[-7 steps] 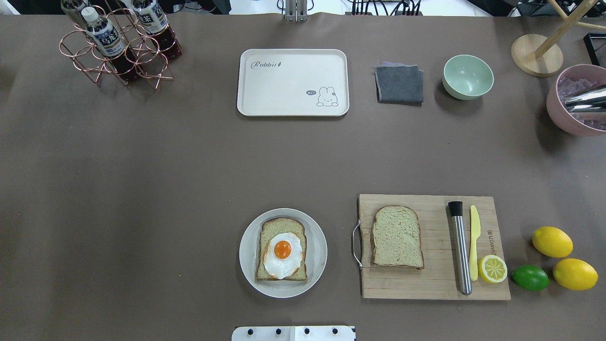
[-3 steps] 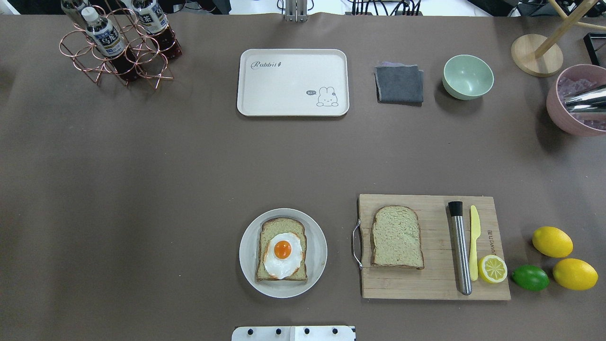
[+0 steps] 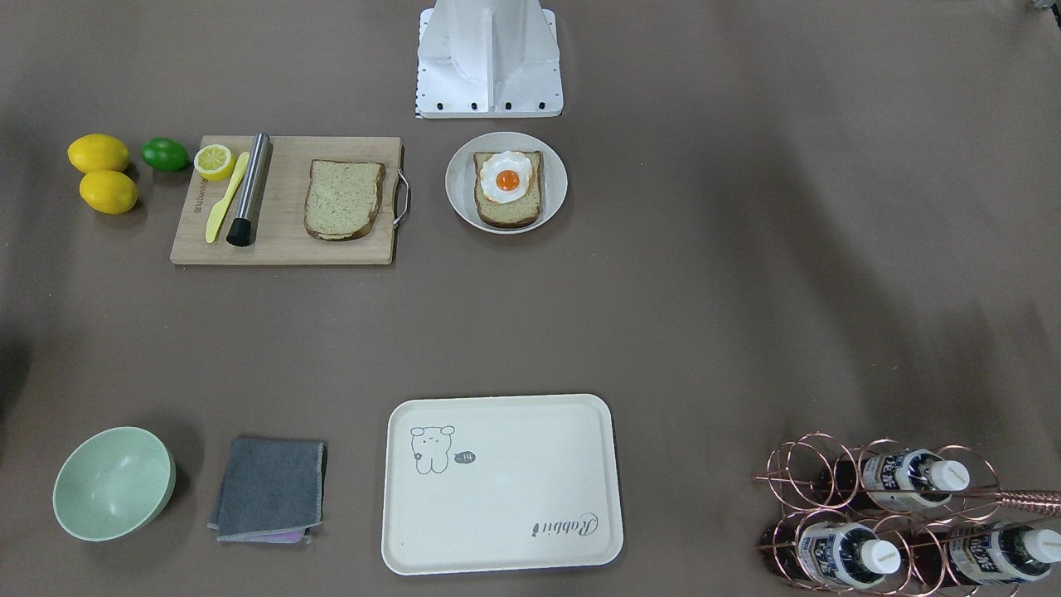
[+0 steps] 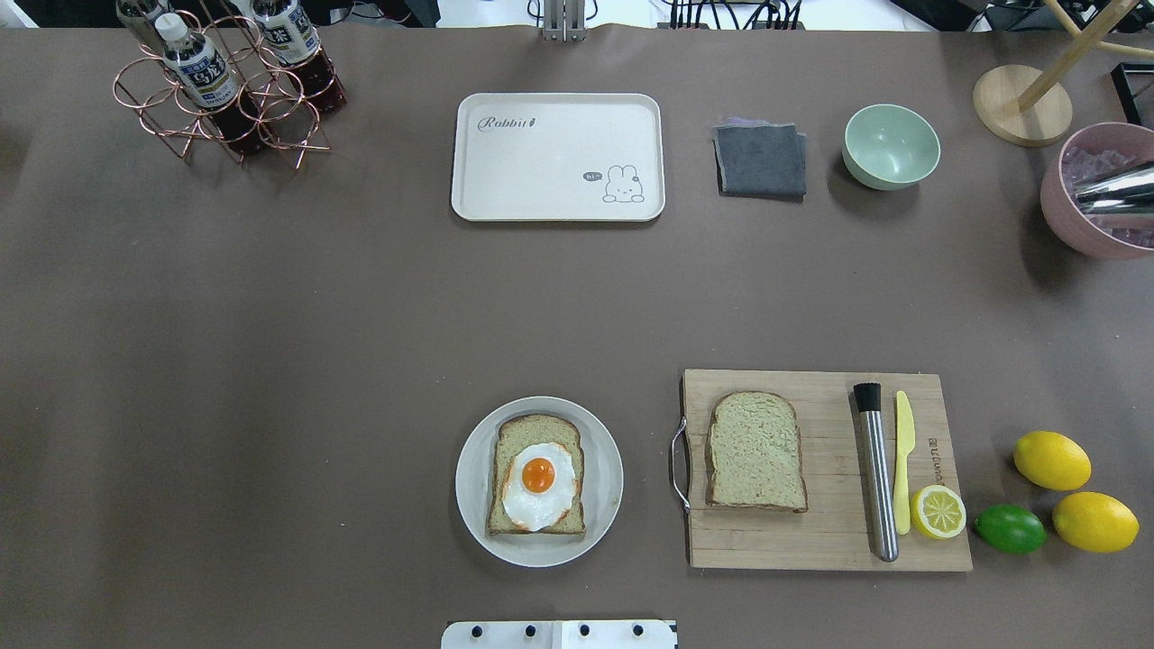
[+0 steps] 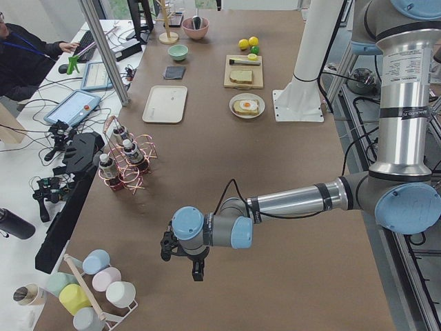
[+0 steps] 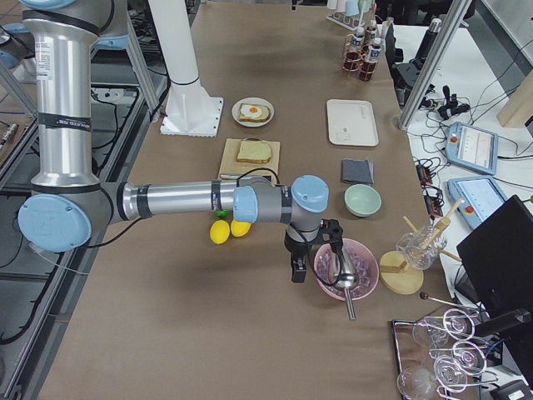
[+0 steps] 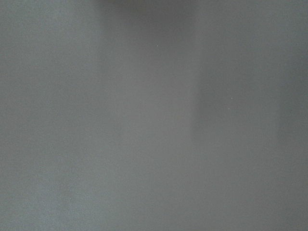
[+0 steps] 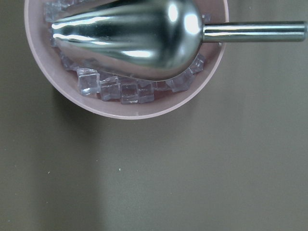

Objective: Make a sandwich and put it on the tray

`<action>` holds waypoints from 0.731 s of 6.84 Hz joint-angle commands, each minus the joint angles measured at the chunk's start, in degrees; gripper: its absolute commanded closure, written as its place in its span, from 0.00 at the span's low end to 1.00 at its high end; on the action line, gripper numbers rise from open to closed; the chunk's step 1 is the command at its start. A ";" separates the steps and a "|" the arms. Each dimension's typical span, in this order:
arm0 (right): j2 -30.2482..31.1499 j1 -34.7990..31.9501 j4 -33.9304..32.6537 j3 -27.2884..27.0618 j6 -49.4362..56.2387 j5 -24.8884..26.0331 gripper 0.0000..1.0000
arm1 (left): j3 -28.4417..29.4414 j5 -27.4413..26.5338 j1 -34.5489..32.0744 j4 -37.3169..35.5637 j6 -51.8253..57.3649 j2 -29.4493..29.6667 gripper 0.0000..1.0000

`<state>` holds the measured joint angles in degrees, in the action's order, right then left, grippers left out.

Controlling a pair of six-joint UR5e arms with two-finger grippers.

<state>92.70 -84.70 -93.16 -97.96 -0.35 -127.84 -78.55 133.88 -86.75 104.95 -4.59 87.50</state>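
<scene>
One bread slice point(image 4: 534, 431) with a fried egg point(image 4: 538, 487) on it lies on a round grey plate point(image 4: 471, 478) near the robot base. A second bare bread slice point(image 4: 755, 451) lies on the wooden cutting board point(image 4: 811, 541). The cream tray point(image 4: 557, 158) is empty at the table's far side. My left gripper point(image 5: 198, 271) hangs over bare table at the left end. My right gripper point(image 6: 296, 272) hangs beside the pink bowl at the right end. Both are open.
A steel muddler point(image 4: 876, 473), a yellow knife point(image 4: 903, 460) and a lemon half point(image 4: 938, 511) lie on the board. Lemons and a lime point(image 4: 1010, 528) lie beside it. Bottle rack point(image 4: 225, 90), grey cloth point(image 4: 760, 159), green bowl point(image 4: 891, 146), pink ice bowl with scoop point(image 8: 144, 103).
</scene>
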 commanded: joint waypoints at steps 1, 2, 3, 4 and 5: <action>0.02 -0.02 0.08 -0.03 -0.09 -0.04 0.00 | -0.29 1.11 0.00 -0.01 -0.16 0.22 0.01; -0.15 -0.02 0.08 -0.12 -0.09 -2.04 0.00 | -0.38 2.77 -0.09 0.08 -0.25 0.39 0.01; -0.24 0.06 0.08 -0.12 -0.09 -3.20 0.00 | -0.38 3.92 -0.09 0.25 -0.25 1.00 0.01; -0.42 -0.02 0.17 -0.21 0.00 -3.12 0.00 | -0.29 3.93 0.00 0.17 -0.25 1.70 0.01; -1.37 0.06 0.17 -0.04 0.17 -2.68 0.00 | -0.29 3.93 -0.09 0.16 -0.33 1.71 0.01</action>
<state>92.10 -84.69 -93.01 -98.11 -0.33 -130.71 -78.86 137.67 -86.80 105.12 -4.86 88.98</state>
